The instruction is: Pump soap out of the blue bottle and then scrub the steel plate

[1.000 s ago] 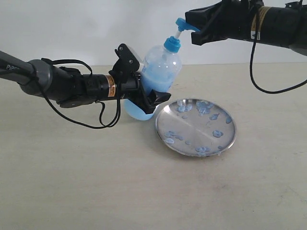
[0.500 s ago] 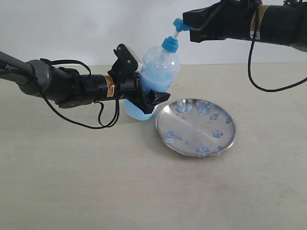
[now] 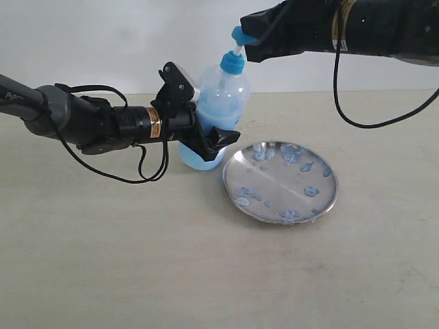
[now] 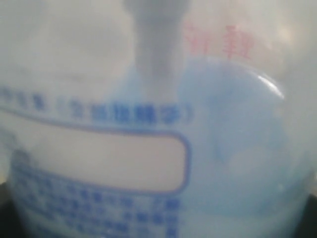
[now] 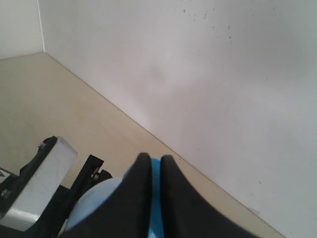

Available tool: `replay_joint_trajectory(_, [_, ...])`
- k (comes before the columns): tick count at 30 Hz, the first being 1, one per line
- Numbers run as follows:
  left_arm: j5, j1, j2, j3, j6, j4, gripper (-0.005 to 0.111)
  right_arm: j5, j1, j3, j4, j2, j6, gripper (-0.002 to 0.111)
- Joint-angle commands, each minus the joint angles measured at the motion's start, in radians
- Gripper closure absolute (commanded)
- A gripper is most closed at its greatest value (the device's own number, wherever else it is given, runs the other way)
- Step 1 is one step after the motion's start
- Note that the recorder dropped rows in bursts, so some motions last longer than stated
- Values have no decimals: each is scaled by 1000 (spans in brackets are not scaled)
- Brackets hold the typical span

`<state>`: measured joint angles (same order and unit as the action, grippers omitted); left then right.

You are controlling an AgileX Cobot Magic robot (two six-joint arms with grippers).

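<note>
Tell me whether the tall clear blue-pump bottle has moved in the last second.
Yes. The bottle has tipped left at the top, away from the round shiny steel plate, which stayed put.

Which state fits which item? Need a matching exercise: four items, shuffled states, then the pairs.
Items
1. left gripper
2. right gripper
3. steel plate
4. blue bottle

States
A. spotted with pale blue soap blobs
B. pinching the pump head
C. partly full of light blue liquid
D. clamped around the bottle's body

Pairs: 1-D, 2-B, 3-A, 4-C
</note>
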<state>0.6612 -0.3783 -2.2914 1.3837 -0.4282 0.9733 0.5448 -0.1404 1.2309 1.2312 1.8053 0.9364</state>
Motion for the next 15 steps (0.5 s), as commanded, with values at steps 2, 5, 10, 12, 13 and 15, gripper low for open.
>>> replay_joint_trajectory(2, [29, -14, -7, -4, 4, 17, 102, -72, -19, -32, 107, 40, -45, 109])
replay_joint_trajectory(5, [29, -14, -7, -4, 4, 17, 102, -72, -19, -32, 66, 20, -111, 109])
replay_joint_trajectory(10, [29, -14, -7, -4, 2, 17, 102, -81, -19, -32, -147, -28, -261, 109])
replay_joint_trajectory(12, [29, -14, -7, -4, -8, 6, 102, -81, -19, -32, -233, -53, -319, 109])
replay_joint_trajectory(13, [31, -14, -7, -4, -10, -5, 102, -81, -19, -32, -275, -70, -343, 109])
replay_joint_trajectory(15, [77, -8, -7, -7, -23, -68, 102, -79, -17, -32, -355, -130, -388, 109])
